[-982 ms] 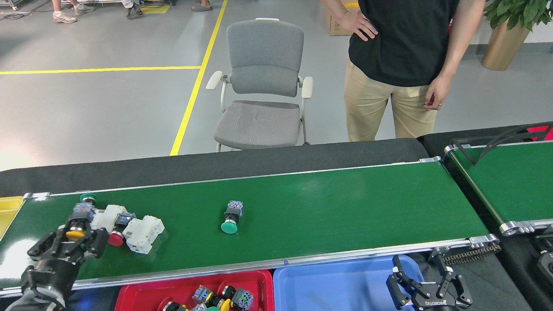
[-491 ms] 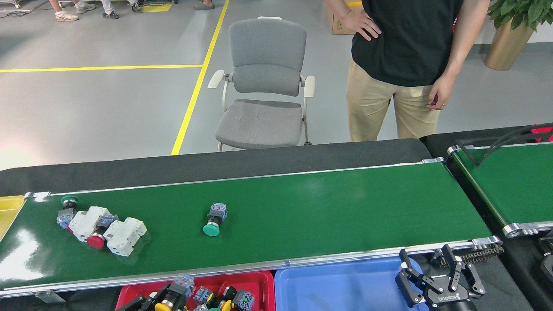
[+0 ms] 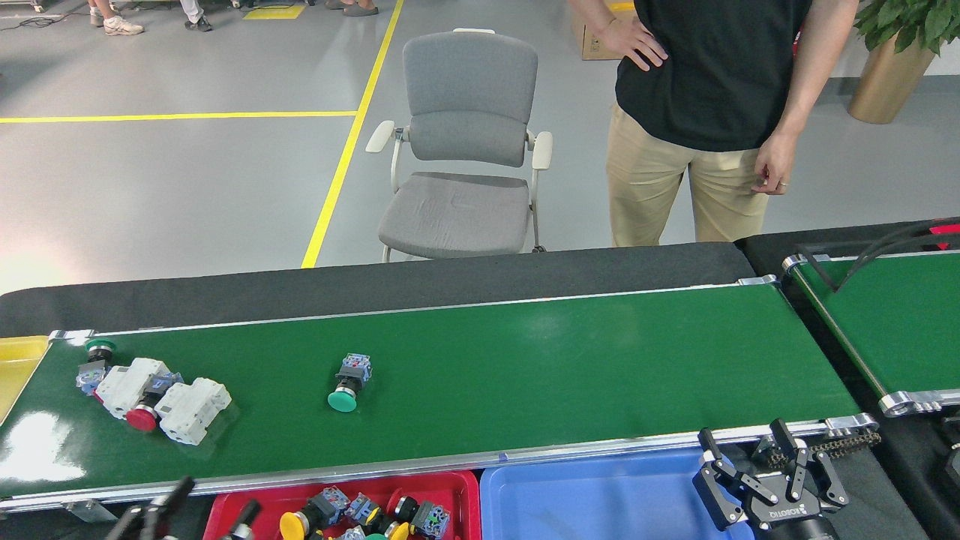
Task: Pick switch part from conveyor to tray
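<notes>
The conveyor (image 3: 525,352) runs across the view. A green-capped switch part (image 3: 345,384) lies alone on it, left of centre. At its left end sits a cluster: a green-capped part (image 3: 97,349), two white blocks (image 3: 192,409) and a red-capped part (image 3: 142,418). The red tray (image 3: 459,489) below the belt holds several switch parts, one yellow-capped (image 3: 298,520). My left gripper (image 3: 214,502) is open at the bottom edge, just left of that part, holding nothing. My right gripper (image 3: 761,469) stands open over the right end of the blue tray (image 3: 592,502).
A person (image 3: 712,112) stands behind the belt at the right. A grey chair (image 3: 461,172) is behind its middle. A second green belt (image 3: 892,315) lies at the right. A yellow bin (image 3: 16,367) sits at the far left.
My left gripper carried the yellow-capped part from the belt's left end down into the red tray and let go. The parts on the belt moved left. My right gripper rose slightly.
</notes>
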Robot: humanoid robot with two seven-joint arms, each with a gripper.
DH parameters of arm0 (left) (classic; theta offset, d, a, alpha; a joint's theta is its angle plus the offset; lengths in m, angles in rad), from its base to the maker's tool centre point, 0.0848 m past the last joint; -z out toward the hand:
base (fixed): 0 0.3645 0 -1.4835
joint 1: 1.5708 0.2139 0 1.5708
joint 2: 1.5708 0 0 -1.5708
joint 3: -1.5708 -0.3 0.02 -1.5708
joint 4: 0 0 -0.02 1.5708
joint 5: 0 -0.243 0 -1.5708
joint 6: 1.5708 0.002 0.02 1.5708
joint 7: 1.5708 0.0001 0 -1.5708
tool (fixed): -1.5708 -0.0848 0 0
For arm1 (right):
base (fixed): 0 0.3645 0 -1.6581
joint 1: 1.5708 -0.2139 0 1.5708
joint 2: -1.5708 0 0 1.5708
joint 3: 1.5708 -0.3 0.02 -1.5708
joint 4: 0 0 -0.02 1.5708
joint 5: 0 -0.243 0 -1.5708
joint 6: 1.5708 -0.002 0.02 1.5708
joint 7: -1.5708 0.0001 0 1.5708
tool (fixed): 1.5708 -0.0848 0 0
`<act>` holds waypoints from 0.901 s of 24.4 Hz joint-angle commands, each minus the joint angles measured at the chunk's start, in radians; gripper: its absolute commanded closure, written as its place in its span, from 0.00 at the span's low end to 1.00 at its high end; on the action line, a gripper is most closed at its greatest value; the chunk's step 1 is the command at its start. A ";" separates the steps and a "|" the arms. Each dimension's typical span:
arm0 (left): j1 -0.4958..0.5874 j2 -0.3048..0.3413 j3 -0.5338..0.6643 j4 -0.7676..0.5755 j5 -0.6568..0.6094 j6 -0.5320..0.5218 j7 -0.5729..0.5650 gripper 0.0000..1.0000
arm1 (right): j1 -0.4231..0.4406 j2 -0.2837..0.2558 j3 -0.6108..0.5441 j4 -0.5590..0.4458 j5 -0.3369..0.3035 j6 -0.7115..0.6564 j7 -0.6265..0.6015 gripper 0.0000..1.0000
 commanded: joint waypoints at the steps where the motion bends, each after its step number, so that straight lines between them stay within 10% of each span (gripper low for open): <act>1: -0.004 0.012 0.040 0.007 -0.004 0.067 0.018 0.00 | -0.011 -0.001 -0.005 -0.016 -0.003 -0.027 0.004 0.00; 22: -0.218 0.265 -0.023 0.413 -0.021 -0.091 0.053 0.00 | -0.011 -0.004 -0.005 -0.019 -0.003 -0.034 0.004 0.00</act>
